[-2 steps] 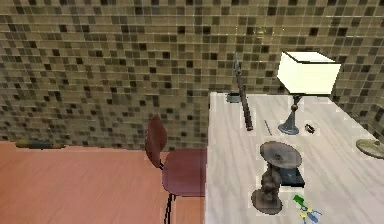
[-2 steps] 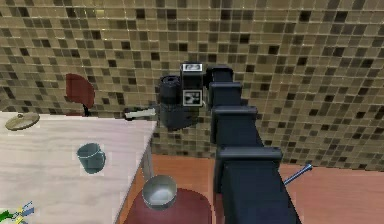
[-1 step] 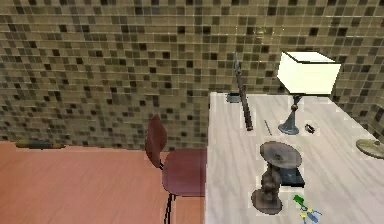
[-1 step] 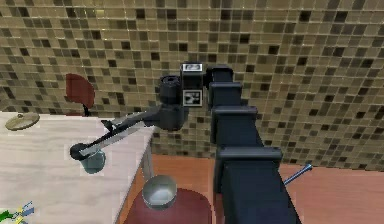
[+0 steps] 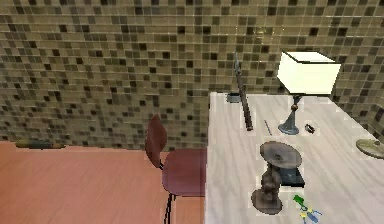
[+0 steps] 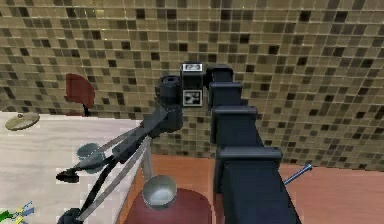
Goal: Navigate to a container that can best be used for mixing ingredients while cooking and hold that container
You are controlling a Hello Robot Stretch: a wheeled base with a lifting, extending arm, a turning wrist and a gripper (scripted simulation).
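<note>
Sitting on a red seat [image 6: 190,208] just beside the worktop [image 6: 40,150], the grey bowl [image 6: 158,190] seems stiff, light and rather slippery — I would take it by the rim. The state of the jaws I cannot tell.

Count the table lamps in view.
1. The white-shaded lamp stands on the pale table near its far edge, toward the forward view's right. Another could stand on the part of the table that the picture's right edge cuts off.
</note>
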